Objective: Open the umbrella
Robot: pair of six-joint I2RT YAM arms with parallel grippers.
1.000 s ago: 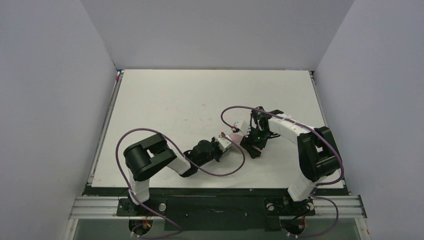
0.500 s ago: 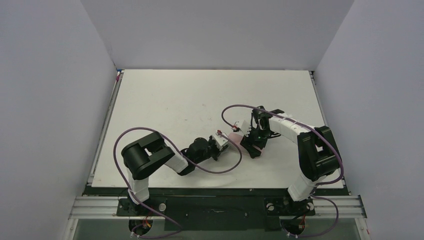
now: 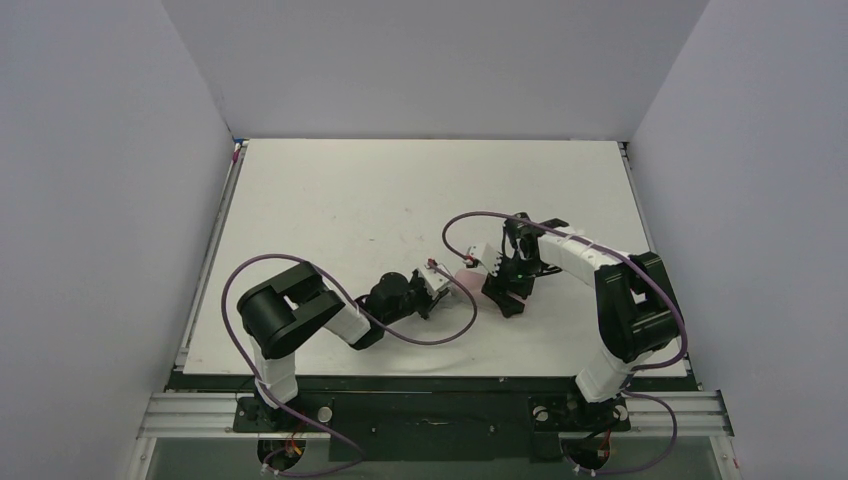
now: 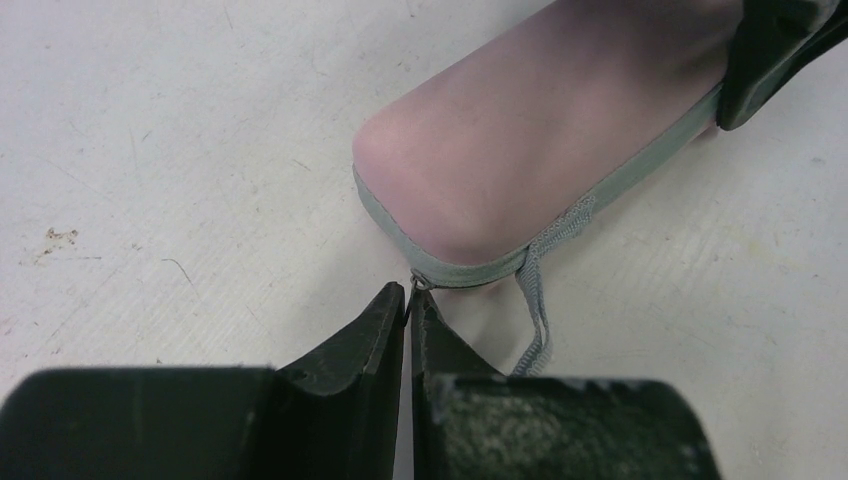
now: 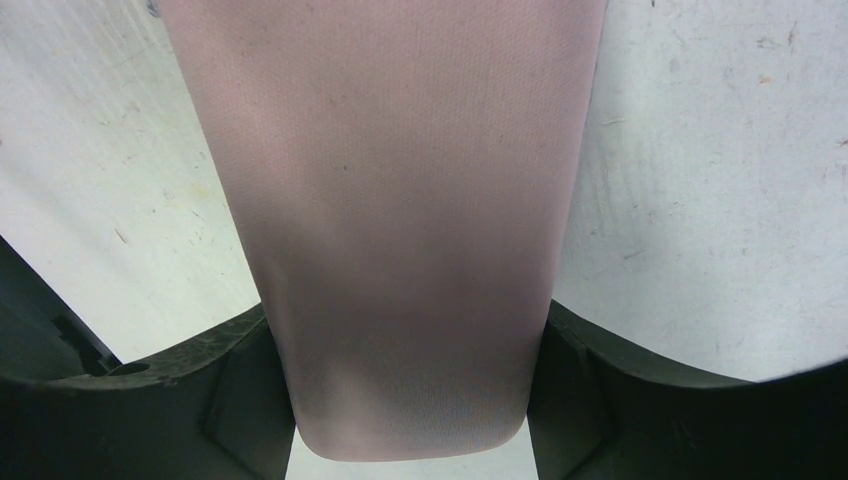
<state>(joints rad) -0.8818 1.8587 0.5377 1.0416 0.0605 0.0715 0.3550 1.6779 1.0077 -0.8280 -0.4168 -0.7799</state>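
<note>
No umbrella in view, prob. inside the zipped pink case [image 4: 520,130], mid-worktop [image 3: 340,190] toward the near edge. Case looked soft-skinned, light and apt to slide, so it needed pinning. Right tool [image 5: 400,375] clamped across its body. Left tool [image 4: 408,305] pinched together on the zip pull [image 4: 421,282], the best grip pt.

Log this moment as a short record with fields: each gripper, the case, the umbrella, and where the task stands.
left gripper: fingers nearly together, pinching the zipper pull at the case's rounded end
right gripper: clamped across the pink case, one finger on each side
pink case: lying on the table, closed where the left wrist view shows its edge
umbrella: not visible in any view
task stage: case not yet opened
</note>
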